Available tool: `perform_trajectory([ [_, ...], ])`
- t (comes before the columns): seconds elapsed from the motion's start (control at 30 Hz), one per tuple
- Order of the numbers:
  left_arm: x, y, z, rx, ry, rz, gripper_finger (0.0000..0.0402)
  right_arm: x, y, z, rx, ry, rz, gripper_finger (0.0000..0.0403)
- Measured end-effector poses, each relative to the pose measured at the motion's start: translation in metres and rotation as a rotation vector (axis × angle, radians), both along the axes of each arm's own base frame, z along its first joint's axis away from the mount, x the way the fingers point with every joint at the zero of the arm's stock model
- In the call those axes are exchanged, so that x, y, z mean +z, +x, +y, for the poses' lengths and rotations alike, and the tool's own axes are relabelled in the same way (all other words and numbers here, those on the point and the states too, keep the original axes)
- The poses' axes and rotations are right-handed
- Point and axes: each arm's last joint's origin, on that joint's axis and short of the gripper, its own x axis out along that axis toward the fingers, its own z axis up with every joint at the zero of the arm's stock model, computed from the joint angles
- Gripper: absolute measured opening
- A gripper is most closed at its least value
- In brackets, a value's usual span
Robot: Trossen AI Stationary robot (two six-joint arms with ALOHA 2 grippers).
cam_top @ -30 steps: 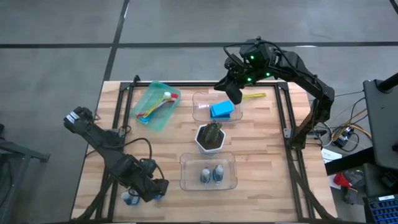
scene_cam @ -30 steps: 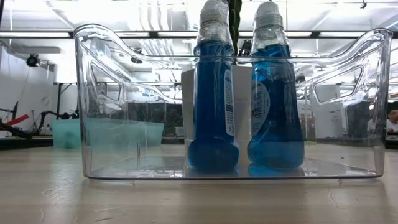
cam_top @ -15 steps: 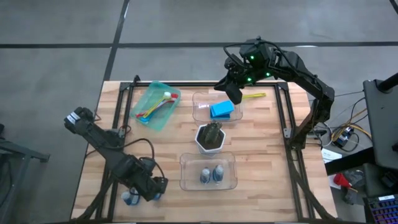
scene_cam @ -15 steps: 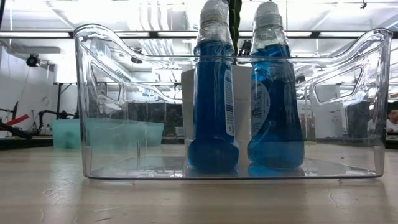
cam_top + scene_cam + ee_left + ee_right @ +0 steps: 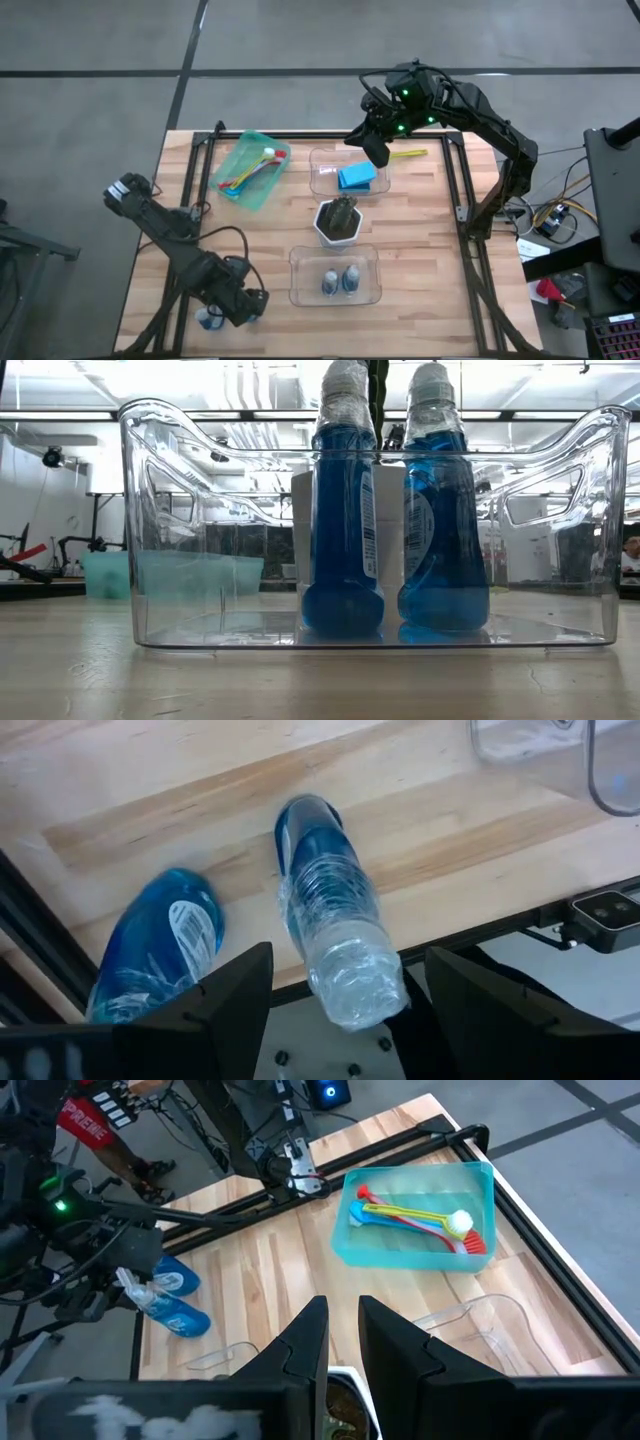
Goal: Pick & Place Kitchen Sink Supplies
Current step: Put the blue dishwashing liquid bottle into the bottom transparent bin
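Straddling an upright clear bottle of blue liquid (image 5: 325, 910), the left gripper (image 5: 345, 995) gapes wide beside the clear plastic bin (image 5: 335, 275). Closing off-centre could tip it into its neighbouring bottle (image 5: 155, 945). The right gripper (image 5: 342, 1342) idles nearly closed, empty.

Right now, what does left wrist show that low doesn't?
Left wrist only: two bottles standing on the bare table, one between the left gripper's open fingers, the other beside it.
Low only: two upright bottles inside the clear bin, with the white pot and green tray behind.
Both: that bin, the wooden tabletop.
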Motion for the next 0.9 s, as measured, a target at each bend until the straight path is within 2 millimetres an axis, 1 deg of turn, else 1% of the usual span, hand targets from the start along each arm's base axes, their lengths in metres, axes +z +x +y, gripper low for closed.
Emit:
perform_trajectory([
  [0.23,-0.01,0.008,-0.008,-0.032,-0.014,0.005,0.0259,0.0,0.0,0.0,0.0,0.0,-0.001,0.0057],
  [0.3,-0.011,0.008,-0.009,-0.061,-0.025,0.018,0.0259,0.0,0.0,0.0,0.0,0.0,-0.001,0.0057],
  [0.57,-0.011,0.006,-0.007,-0.049,-0.017,0.048,0.0255,0.0,0.0,0.0,-0.002,0.002,-0.002,0.0057],
  [0.7,-0.011,0.006,-0.007,-0.038,-0.012,0.051,0.0231,0.0,0.0,0.0,-0.002,0.002,-0.002,0.0057],
  [0.9,-0.011,0.006,-0.007,-0.019,-0.006,0.042,0.0176,0.0,0.0,0.0,0.0,-0.001,-0.002,0.0057],
])
